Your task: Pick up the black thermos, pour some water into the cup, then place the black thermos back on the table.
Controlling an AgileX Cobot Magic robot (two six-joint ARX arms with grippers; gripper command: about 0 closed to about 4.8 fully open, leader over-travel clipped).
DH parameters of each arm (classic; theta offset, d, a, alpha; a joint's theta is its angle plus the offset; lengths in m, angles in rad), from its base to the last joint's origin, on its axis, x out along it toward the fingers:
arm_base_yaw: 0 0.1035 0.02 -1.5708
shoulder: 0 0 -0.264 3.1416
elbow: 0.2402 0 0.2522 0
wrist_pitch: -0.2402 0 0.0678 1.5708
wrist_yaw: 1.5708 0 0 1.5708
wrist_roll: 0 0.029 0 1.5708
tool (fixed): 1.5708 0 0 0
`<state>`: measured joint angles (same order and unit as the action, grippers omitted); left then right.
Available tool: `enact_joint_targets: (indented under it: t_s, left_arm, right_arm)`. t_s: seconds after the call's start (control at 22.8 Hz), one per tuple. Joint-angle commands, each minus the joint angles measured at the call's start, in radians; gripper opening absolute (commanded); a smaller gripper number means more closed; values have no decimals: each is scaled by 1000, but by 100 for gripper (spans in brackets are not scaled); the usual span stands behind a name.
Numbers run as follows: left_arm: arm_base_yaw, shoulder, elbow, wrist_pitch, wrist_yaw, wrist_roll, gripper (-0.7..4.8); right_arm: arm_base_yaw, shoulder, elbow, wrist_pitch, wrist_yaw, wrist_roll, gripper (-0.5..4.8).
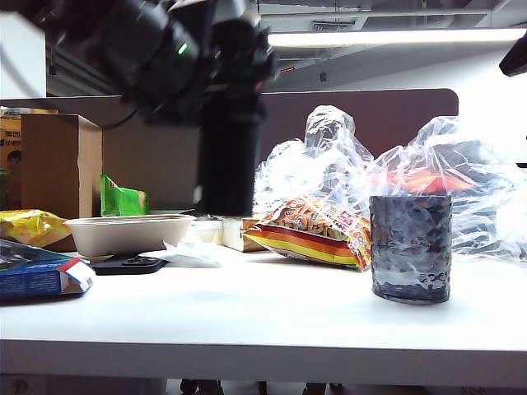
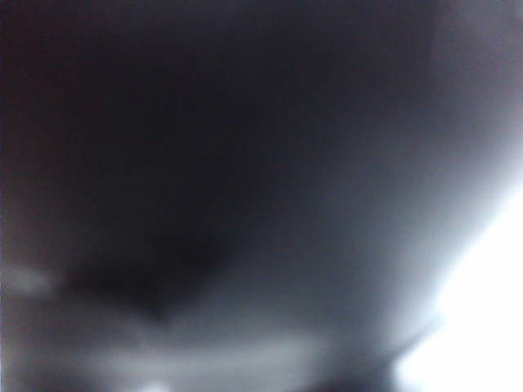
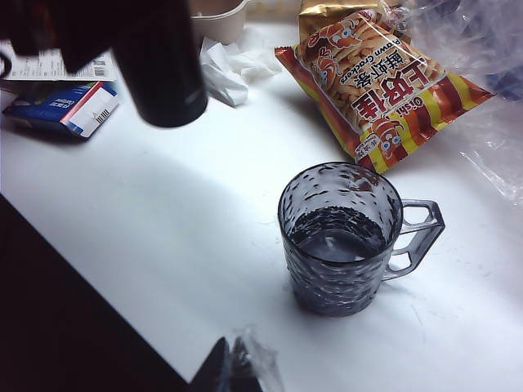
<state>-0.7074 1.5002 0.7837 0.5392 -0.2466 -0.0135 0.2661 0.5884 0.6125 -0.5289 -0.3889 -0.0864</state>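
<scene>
Gripping the black thermos (image 1: 228, 156), the left tool (image 1: 216, 78) hangs high on the left of the exterior view, its jaws wrapped around the flask's upper part; the thermos is upright, lifted clear of the table (image 1: 263, 321), blurred. Left wrist view is only a dark blur, nothing readable there. In the right wrist view the thermos's rounded bottom end (image 3: 163, 69) shows, off the table surface, well apart from the cup.

Left side of the table: blue carton (image 1: 37, 276) at the edge, yellow snack pack (image 1: 29, 226) behind it, brown cardboard box (image 1: 58, 164), green packet (image 1: 122, 200). Beige oval bowl (image 1: 128, 233) sits beside a black flat item (image 1: 132, 264) and crumpled white tissue (image 1: 185, 255); contents of the bowl cannot be seen.

Middle: striped snack bag (image 1: 317, 232) lying flat, printed prawn crackers in the right wrist view (image 3: 380, 82). Clear plastic bags (image 1: 395, 164) piled behind.

Right: the cup (image 1: 410, 248) stands upright on the table, dimpled grey, with a handle (image 3: 417, 237); some water in it, around half full (image 3: 335, 241).

Right tool (image 3: 233, 367): only dark tips at the frame edge, clenched, holding nothing, above the table near the cup.
</scene>
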Motion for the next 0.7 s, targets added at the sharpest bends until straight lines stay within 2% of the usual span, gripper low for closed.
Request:
enact_joint_targets:
  t_s: [0.04, 0.31, 0.53, 0.7]
  left_arm:
    - [11, -21, -88, 210, -3, -2, 79]
    - [68, 14, -269, 460, 2, -2, 79]
    - [79, 114, -269, 521, 49, -3, 79]
    - [79, 161, -269, 573, 50, -22, 79]
  right_arm:
    - [0, -2, 3, 18, -7, 3, -2]
    - [0, -1, 2, 10, -7, 3, -2]
    - [5, -1, 2, 8, -7, 3, -2]
    - [5, 0, 1, 6, -7, 0, -2]
